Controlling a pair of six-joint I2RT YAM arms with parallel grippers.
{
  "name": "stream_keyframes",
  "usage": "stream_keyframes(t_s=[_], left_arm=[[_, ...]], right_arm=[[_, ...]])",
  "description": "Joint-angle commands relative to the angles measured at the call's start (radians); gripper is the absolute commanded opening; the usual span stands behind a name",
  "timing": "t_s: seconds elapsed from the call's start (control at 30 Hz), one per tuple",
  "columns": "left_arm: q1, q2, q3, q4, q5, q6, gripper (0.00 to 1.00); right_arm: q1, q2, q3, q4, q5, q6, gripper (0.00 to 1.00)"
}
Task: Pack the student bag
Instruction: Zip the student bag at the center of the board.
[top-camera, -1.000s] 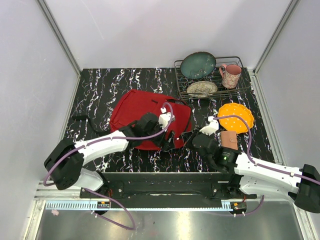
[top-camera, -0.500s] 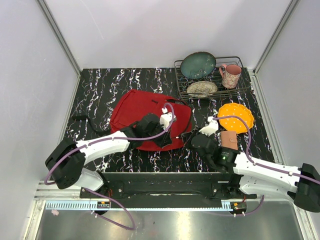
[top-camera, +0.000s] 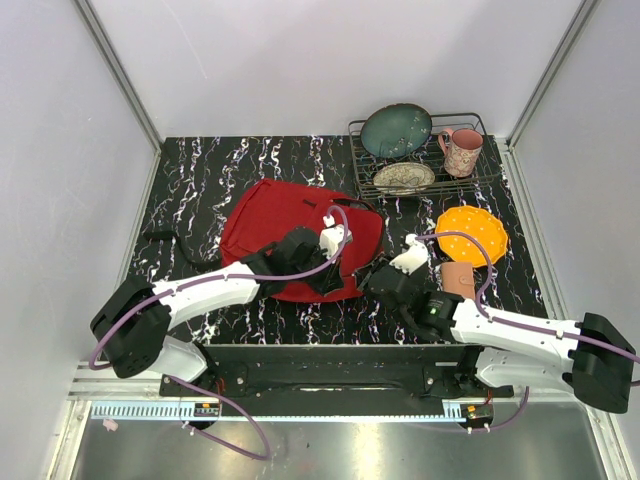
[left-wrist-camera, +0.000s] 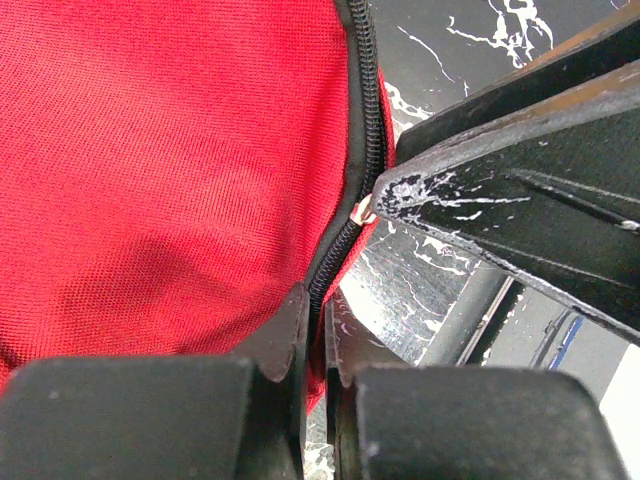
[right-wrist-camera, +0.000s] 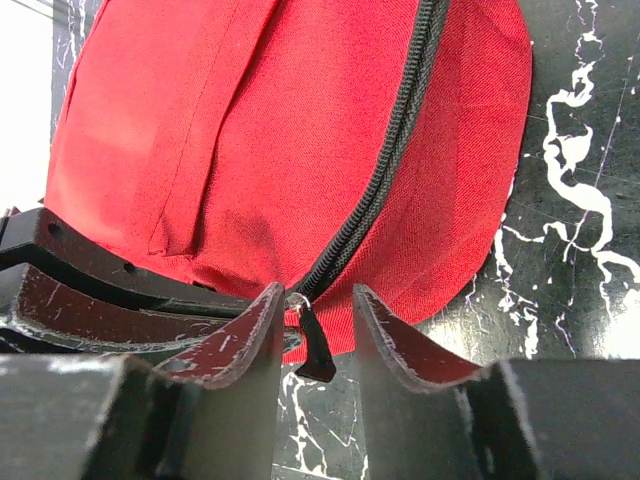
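Left tool (left-wrist-camera: 315, 310) is pressed together on the near right edge of the student bag (top-camera: 270, 215), its fingers pinching the red fabric and the black zipper (left-wrist-camera: 352, 150) that runs into the slit between them. Right tool (right-wrist-camera: 313, 298) stands with its fingers apart around the end of that zipper. The black zip pull (right-wrist-camera: 316, 352) hangs loose in the gap, and its small metal ring just touches the finger on the left of the wrist view. Both arms reach low over the desk (top-camera: 200, 170) and lean inward, the left from the near left corner and the right from the near right corner, so the two tools meet tip to tip at the bag's rim. A second ago the right tool hung over bare desk just right of the bag; it has since swung left to the rim. The bag lies flat at mid-desk. A brown flat item (top-camera: 458, 280) sits beside the right arm. Farther off are an orange plate (top-camera: 472, 232) and a wire rack (top-camera: 432, 163) holding a teal bowl (top-camera: 396, 130), a patterned plate (top-camera: 404, 178) and a pink mug (top-camera: 461, 152).
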Motion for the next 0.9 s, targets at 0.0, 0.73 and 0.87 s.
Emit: stream_keyframes(t_s=[0.0,0.73,0.87], left_arm=[[-0.009,-0.033,0.021,0.054,0.014,-0.015,0.00],[-0.007,-0.157,-0.052,-0.100,-0.174,-0.023,0.00],[-0.007,-0.209,-0.092,-0.137,-0.203,-0.029,0.00]], right_arm=[[-0.003,-0.016,0.036,0.005,0.036,0.026,0.37],[-0.064,-0.076,0.026,-0.021,0.065,-0.043,0.00],[-0.079,-0.076,0.028,-0.012,0.048,-0.062,0.00]])
